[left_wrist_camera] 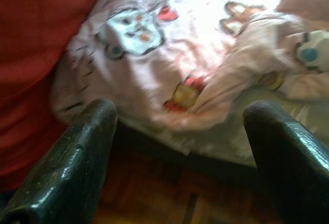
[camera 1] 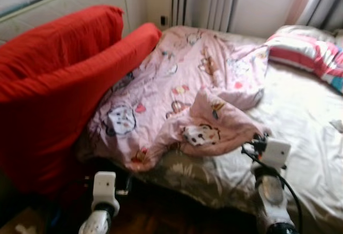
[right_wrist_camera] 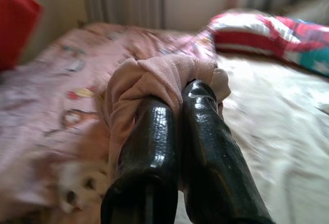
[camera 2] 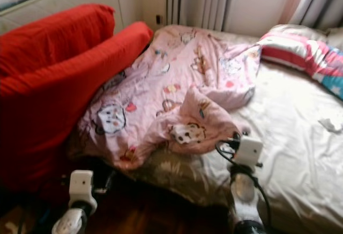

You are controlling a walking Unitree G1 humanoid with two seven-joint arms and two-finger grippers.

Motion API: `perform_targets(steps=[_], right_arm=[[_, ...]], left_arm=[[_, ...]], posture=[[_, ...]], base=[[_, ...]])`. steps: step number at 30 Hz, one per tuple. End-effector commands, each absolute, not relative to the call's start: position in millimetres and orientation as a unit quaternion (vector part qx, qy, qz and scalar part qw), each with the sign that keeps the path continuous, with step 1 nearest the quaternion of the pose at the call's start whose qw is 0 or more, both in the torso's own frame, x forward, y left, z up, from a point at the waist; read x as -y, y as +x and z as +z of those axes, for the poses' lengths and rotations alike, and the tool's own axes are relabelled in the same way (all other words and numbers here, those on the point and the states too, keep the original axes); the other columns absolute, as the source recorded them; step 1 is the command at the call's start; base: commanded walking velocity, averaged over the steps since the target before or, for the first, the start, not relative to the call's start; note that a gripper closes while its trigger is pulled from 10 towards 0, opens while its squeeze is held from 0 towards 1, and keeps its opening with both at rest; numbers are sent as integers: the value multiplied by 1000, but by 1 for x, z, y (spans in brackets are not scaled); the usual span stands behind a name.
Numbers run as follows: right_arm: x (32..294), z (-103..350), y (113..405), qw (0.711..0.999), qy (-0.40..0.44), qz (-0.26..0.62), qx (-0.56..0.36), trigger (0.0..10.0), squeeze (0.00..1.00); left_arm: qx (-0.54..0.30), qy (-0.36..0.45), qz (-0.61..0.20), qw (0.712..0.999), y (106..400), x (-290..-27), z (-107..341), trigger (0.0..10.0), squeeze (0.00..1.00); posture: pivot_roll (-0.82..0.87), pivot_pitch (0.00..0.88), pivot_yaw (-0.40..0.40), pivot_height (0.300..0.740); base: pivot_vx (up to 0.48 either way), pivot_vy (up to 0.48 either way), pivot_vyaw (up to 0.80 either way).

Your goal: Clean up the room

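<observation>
Across the left half of the bed [camera 1: 300, 116] lies the pink cartoon-print blanket [camera 1: 177, 89], rumpled, spreading from the head end toward the foot edge closest to me. One bunched fold of it is raised over the cream sheet, and my right pincer [right_wrist_camera: 177, 98] has its two black fingers pressed together on that fold; in the right wrist view the pink cloth wraps over the fingertips. From the head camera I see the right arm reaching up from below, with its white wrist block just beside the blanket's near lump.

My left pincer [left_wrist_camera: 180, 126] sits lower, at the foot of the bed, fingers [left_wrist_camera: 77, 157] spread wide apart with nothing between them. Past them, the left wrist view shows the blanket's hanging edge, the dark gap under the bed and a strip of wooden floor [left_wrist_camera: 169, 198].

To the left of the blanket, a big red cushion [camera 1: 53, 89] leans against the bed, touching the pink cloth along its side. At the far right of the bed rests a striped pillow [camera 1: 311, 51], well apart from the blanket. Behind the bed hang grey curtains [camera 1: 209, 0].
</observation>
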State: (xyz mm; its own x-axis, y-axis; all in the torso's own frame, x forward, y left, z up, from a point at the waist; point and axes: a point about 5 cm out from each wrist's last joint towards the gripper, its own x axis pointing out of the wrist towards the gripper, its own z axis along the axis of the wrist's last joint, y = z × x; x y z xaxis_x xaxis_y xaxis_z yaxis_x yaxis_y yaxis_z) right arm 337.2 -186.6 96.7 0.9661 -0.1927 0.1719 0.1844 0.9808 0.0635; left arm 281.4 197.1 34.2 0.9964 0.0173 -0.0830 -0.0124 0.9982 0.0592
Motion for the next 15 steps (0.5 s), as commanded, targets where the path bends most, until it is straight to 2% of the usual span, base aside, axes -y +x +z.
perform_targets(steps=[1,15], right_arm=[[189,106,338,988,13,-97,116,10000,0],[176,155,339,969,-27,-66,235,10000,0]], left_arm=[[-54,22,10,998,277,-196,28,10000,0],[-57,22,10,998,276,-195,27,10000,0]], posture=[[31,181,3,740],[26,176,-2,740]], base=[[-259,0,0],[-259,0,0]])
